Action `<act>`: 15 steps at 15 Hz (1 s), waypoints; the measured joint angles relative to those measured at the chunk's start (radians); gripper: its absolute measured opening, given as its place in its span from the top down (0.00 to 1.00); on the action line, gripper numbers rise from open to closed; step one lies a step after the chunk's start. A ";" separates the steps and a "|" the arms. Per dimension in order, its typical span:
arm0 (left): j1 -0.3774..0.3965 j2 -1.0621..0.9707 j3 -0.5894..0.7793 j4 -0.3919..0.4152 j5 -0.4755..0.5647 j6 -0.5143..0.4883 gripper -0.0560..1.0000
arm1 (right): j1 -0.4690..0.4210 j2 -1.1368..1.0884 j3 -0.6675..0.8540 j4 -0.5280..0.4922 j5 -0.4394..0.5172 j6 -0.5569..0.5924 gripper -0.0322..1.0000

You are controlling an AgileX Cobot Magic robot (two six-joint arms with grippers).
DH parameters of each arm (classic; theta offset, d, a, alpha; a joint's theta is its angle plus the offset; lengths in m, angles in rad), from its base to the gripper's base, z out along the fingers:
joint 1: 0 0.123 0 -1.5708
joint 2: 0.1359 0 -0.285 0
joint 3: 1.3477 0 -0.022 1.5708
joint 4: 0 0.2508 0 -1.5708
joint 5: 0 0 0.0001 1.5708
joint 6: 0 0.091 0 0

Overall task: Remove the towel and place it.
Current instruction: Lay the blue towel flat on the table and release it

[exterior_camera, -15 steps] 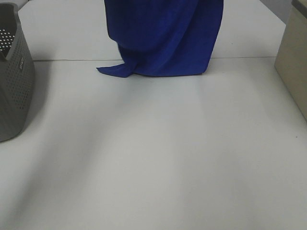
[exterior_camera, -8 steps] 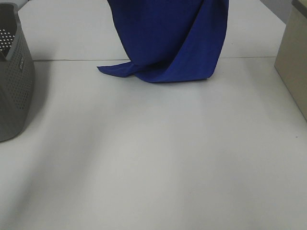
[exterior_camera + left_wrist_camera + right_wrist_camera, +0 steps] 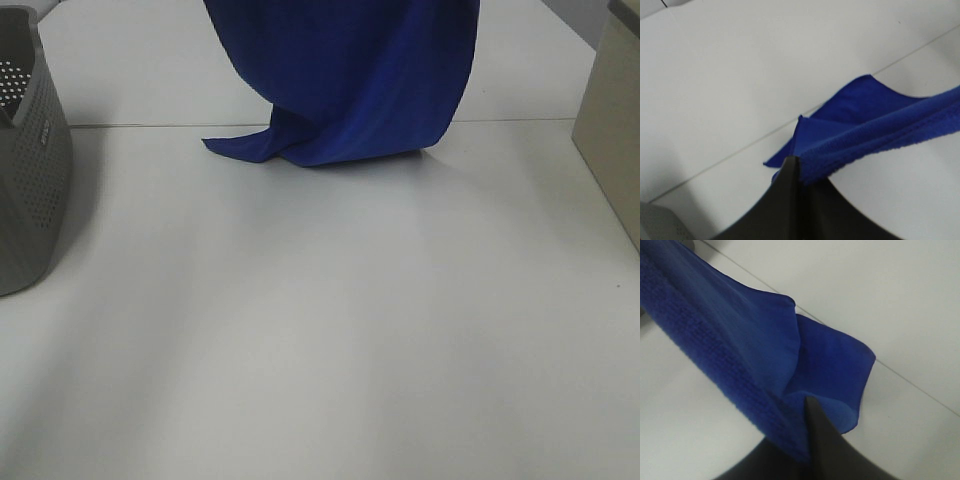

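The royal-blue towel [image 3: 345,75] hangs from above the top edge of the high view, and its lower end rests on the white table [image 3: 330,330] at the far middle. Both grippers are out of the high view. In the left wrist view my left gripper [image 3: 797,172] is shut on the towel's edge [image 3: 865,130]. In the right wrist view my right gripper [image 3: 807,440] is shut on the towel's other edge [image 3: 730,345]. The towel hangs between the two grippers and folds onto the table below.
The grey perforated basket [image 3: 30,170] stands at the left edge of the table. A beige box [image 3: 610,130] stands at the right edge. A seam line [image 3: 140,125] crosses the table under the towel's lower end.
The towel has spread wider at the top and its lower right corner has lifted and drawn left; the lower left tip has stayed on the table.
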 joint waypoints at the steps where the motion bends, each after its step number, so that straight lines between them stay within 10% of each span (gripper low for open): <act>1: 0.000 -0.071 0.121 -0.002 0.001 -0.005 0.95 | 0.000 -0.042 0.062 0.006 0.000 0.000 0.96; 5: -0.013 -0.411 0.603 -0.025 -0.009 -0.096 0.95 | 0.004 -0.238 0.348 0.083 -0.001 0.001 0.96; 15: -0.017 -0.841 1.230 -0.291 -0.021 -0.149 0.95 | 0.009 -0.564 0.930 0.166 0.003 0.005 0.96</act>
